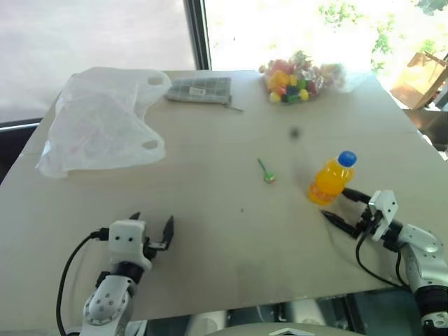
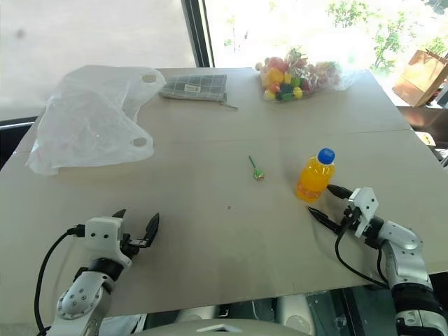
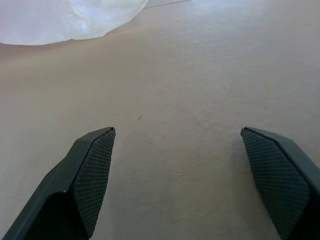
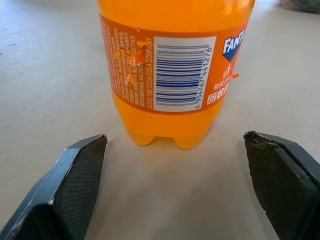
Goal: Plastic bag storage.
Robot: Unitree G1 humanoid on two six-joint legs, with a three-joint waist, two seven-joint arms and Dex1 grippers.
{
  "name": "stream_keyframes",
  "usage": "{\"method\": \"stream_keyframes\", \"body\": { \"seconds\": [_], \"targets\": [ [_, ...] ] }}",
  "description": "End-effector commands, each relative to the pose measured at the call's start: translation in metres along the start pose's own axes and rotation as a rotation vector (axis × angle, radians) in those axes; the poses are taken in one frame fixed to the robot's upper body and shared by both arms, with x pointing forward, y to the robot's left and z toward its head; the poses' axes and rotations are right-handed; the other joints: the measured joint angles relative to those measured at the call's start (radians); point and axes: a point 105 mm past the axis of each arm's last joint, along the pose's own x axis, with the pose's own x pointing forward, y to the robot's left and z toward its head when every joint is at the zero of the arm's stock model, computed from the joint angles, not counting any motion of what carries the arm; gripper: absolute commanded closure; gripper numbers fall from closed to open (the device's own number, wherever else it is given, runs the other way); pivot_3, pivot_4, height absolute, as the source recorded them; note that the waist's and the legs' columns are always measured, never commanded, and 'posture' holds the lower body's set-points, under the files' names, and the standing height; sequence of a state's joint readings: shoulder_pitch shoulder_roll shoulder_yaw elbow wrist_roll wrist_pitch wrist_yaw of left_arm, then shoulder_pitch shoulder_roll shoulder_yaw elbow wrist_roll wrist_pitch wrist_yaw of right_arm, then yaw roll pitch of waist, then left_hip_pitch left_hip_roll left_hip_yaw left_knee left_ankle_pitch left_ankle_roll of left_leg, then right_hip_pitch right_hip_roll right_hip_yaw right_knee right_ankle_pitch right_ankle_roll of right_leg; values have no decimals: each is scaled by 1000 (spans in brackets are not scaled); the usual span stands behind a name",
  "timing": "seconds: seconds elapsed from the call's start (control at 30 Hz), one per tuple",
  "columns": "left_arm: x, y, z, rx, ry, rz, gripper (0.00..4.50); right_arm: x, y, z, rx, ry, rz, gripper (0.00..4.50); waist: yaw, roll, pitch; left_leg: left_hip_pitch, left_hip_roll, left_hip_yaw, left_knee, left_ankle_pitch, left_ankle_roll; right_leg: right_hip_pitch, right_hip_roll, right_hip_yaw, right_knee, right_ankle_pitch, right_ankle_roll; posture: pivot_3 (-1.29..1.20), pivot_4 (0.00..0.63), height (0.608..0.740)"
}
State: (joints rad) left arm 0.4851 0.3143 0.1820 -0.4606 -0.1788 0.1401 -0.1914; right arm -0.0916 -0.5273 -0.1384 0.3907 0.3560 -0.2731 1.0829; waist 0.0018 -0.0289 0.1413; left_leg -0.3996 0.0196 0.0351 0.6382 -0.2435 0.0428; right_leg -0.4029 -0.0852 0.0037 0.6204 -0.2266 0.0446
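Note:
The plastic bag (image 1: 105,122), thin, white and crinkly with two loop handles, lies spread flat at the table's far left; its edge (image 3: 65,20) shows in the left wrist view. My left gripper (image 1: 152,225) hovers open over bare table near the front edge, well short of the bag. On the right, my right gripper (image 1: 341,206) is open and points at an orange soda bottle (image 1: 332,179) with a blue cap. The bottle (image 4: 170,75) stands just beyond the fingertips, untouched.
A grey folded cloth (image 1: 199,89) lies at the back centre beside the plastic bag's upper handle. A clear bag of colourful sweets (image 1: 297,77) sits at the back right. A small green lollipop (image 1: 267,172) lies mid-table. The beige table (image 1: 231,231) ends close in front.

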Motion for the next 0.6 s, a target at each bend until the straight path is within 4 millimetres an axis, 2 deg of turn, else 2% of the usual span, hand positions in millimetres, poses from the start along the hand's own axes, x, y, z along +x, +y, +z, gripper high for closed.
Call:
{"method": "stream_keyframes", "body": {
  "seconds": [0.03,0.6],
  "targets": [
    [0,-7,-1,-6,-13,-35,308,-10,4,-11,26,44,-9,0,1,0,0,0,0,0,0,0,0,0,0,0,0,0,0,0,150,740],
    [1,-14,-5,-17,-36,-60,308,-14,4,-15,23,56,-30,0,13,0,0,0,0,0,3,0,0,2,2,-5,0,0,1,0,150,740]
  ]
}}
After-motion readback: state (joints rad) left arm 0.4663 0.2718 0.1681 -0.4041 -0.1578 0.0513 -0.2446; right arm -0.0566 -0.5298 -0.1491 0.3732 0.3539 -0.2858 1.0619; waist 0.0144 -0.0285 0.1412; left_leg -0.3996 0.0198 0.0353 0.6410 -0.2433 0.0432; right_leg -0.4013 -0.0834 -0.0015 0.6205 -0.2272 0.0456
